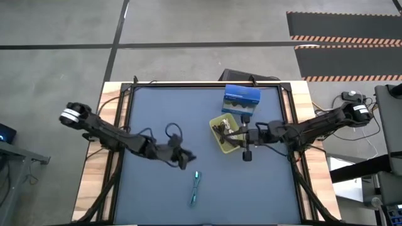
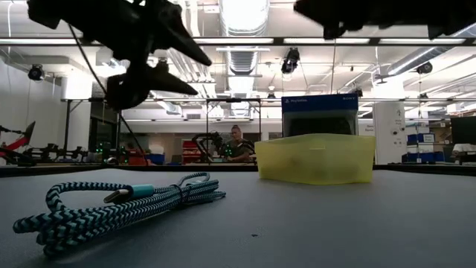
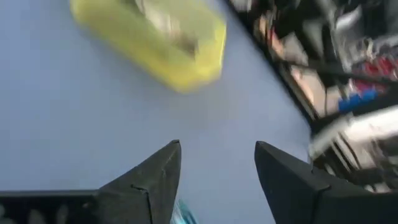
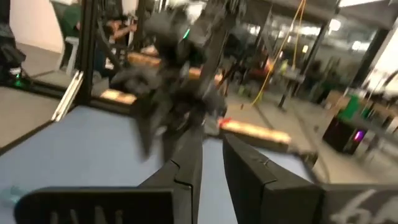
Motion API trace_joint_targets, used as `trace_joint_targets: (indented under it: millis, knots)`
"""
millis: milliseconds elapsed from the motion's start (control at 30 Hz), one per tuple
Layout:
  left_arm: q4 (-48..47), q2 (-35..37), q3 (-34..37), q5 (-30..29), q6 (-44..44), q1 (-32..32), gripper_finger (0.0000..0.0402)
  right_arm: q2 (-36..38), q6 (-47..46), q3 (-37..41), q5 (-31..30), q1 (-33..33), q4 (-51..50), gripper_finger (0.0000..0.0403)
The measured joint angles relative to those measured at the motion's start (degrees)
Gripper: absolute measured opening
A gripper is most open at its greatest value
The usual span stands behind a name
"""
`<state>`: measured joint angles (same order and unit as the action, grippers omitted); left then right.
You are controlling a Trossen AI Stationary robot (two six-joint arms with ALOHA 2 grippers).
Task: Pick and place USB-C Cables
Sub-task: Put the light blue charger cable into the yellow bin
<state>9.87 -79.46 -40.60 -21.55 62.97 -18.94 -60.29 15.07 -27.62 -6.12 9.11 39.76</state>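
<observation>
The left gripper (image 1: 186,159) is seen over the middle of the desk (image 1: 151,107), its fingers spread and nothing between them, raised clear of the surface in the low view. Just beyond it toward the near edge lies the teal cable (image 1: 196,188), a loose folded bundle resting flat and alone on the blue mat. For the pickup to go well, the gripper would best be brought straight down over the bundle's middle, where the strands lie thickest, so that all are caught in one pinch and no loop is left trailing. To the right stands the yellow bin (image 1: 228,133), with cables already inside it, and a blue box (image 1: 241,100) behind it. The right gripper (image 1: 245,152) is held at the bin's near corner, fingers slightly apart and empty.
</observation>
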Motion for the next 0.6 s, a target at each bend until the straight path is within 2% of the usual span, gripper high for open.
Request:
trace_joint_targets:
  millis: [133,233,300,433,600]
  knots:
    - [-4.50,-5.14,-5.45,7.79,7.73,-2.75,0.0169,2.47,3.61,-0.68,0.00,-0.01,-0.15,0.0057]
    - [-14.27,-8.51,-11.42,8.67,11.64,-5.18,0.0156,3.82,4.14,-0.80,-0.01,-0.01,-0.46,0.0057]
    - [-25.18,-10.02,-15.98,9.32,14.13,-6.45,0.0150,4.06,4.91,-0.82,-0.01,-0.01,-0.64,0.0057]
    - [-40.21,-13.69,-24.77,10.30,16.21,-8.43,0.0148,3.92,6.31,-0.72,0.00,-0.01,-1.35,0.0057]
    - [-41.73,-17.63,-27.81,9.97,12.17,-9.38,0.0147,3.41,7.02,-0.76,0.01,-0.03,-1.48,0.0057]
